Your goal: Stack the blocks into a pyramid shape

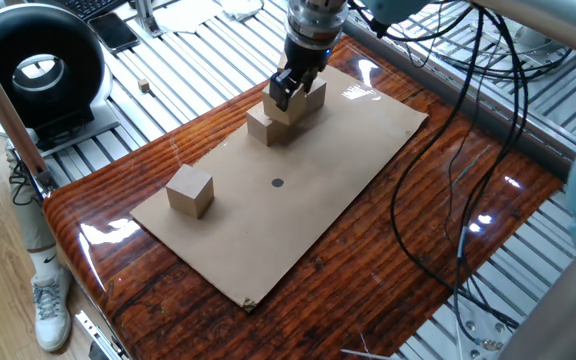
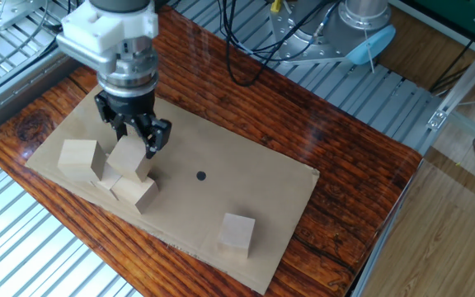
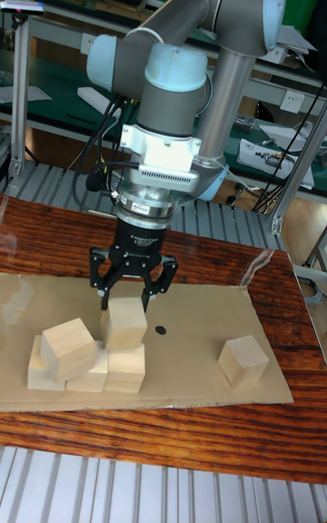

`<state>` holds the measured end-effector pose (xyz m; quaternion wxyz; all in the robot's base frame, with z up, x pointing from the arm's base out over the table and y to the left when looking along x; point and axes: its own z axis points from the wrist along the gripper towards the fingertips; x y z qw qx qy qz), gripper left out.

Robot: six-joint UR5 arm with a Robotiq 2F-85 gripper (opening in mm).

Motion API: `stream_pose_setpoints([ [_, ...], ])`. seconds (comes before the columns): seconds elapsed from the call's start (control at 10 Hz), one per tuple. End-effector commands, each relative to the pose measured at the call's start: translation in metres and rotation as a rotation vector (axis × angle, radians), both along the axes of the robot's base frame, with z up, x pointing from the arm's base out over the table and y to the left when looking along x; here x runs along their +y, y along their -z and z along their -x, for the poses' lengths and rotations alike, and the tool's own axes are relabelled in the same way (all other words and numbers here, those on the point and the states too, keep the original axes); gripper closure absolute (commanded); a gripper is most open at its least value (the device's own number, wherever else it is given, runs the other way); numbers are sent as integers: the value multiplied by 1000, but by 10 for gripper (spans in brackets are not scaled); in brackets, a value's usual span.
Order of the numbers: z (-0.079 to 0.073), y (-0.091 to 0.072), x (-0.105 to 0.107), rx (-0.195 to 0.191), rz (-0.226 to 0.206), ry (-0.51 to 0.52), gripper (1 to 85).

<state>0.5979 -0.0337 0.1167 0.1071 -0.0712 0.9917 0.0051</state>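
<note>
Cardboard sheet (image 1: 298,210) lies flat on the glossy wooden desk (image 1: 438,220), and all the blocks stand on it. At one end of the sheet is the pile (image 3: 91,355), not finished as a pyramid: from the tall fixed view I can count three cubes in the bottom row, touching each other, and two cubes on the second level. The second-level cube on the outer side (image 3: 67,347) sits a little turned against the row under it. The other second-level cube (image 2: 129,158) is between the fingers of the tool (image 2: 135,143). The fingers spread to both sides of this cube, but I cannot tell from any view if they press on it or stand free of it. The cube looks slightly tilted in the other fixed view.

One more cube (image 1: 190,190) stands alone near the opposite end of the sheet, well apart from the pile. Between it and the pile there is a small black dot (image 1: 277,183) on the cardboard.

Beside the desk, on the metal slats, lies a very tiny wooden cube (image 1: 144,87), near a round black device (image 1: 36,68).
</note>
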Motion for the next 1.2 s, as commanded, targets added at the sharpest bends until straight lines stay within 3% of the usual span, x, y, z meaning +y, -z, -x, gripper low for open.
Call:
stream_pose_setpoints([
  [0.0, -5, -2, 1, -12, 0, 7, 330],
  [0.3, -15, -2, -2, -37, 19, 6, 370],
  [0.9, -35, 10, -1, -58, 3, 8, 413],
  [1.0, -36, 11, 0, -61, -3, 9, 380],
  [1.1, -36, 11, 3, -59, -16, 11, 280],
])
